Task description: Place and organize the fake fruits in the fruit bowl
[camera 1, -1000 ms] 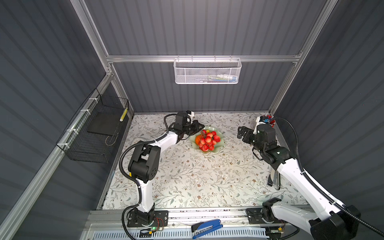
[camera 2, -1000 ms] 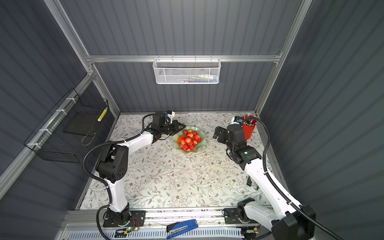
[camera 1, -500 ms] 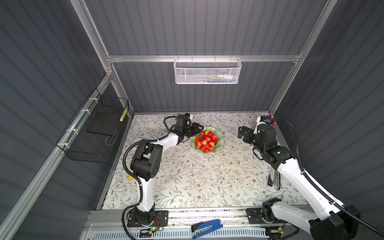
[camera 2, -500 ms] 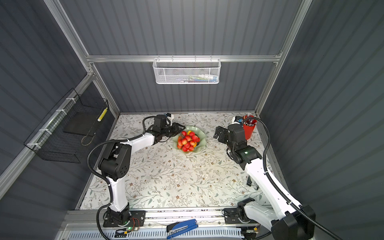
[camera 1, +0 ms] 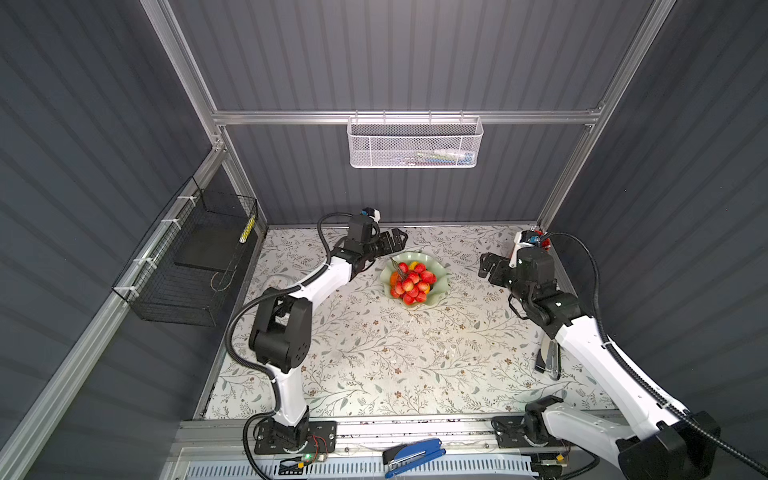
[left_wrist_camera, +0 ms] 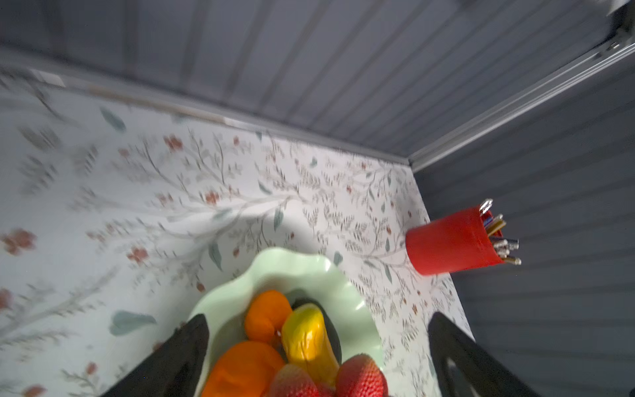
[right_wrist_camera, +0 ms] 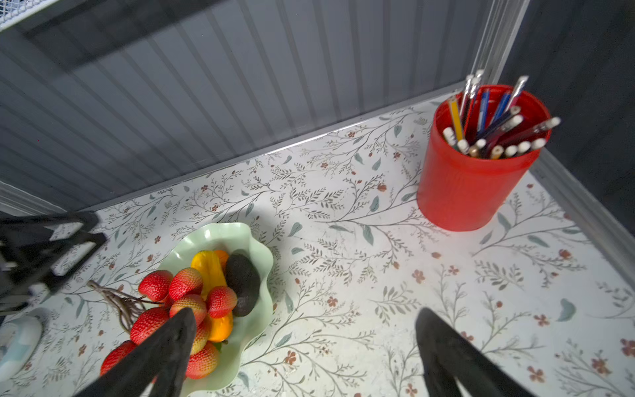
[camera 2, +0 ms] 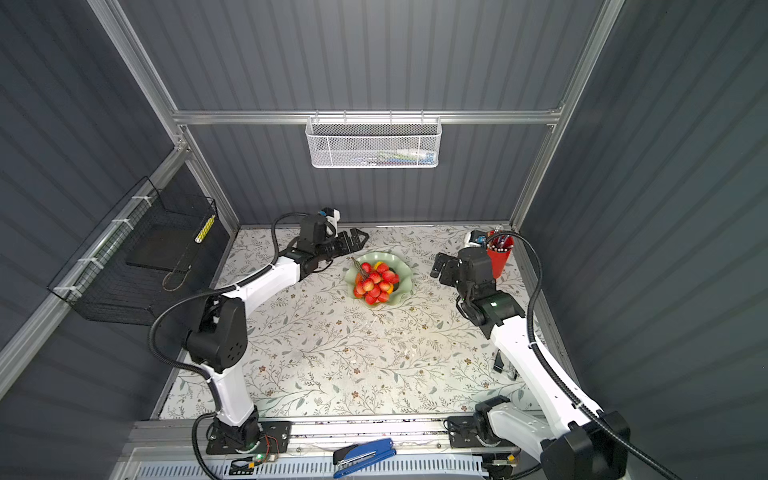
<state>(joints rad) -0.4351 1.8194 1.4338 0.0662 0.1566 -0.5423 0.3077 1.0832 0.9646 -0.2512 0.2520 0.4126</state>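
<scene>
Up front, a blue stapler [camera 1: 414,455]. On the floral desk [camera 1: 374,353], the glossy scalloped bowl [camera 1: 443,284] holds the fruit: bumpy red berries [camera 1: 411,283] heaped over smooth oranges [left_wrist_camera: 266,318], a ridged yellow fruit [right_wrist_camera: 206,266], a matte avocado [right_wrist_camera: 242,283]. By its far rim the left jaws spread wide, empty; off to its right the right jaws stand apart too. Beyond, a red cup [right_wrist_camera: 464,192] of pencils.

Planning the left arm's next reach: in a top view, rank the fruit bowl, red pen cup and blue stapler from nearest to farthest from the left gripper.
1. fruit bowl, right beside the left gripper, toward the back.
2. red pen cup, back right corner.
3. blue stapler, front edge, between the arm bases.
</scene>
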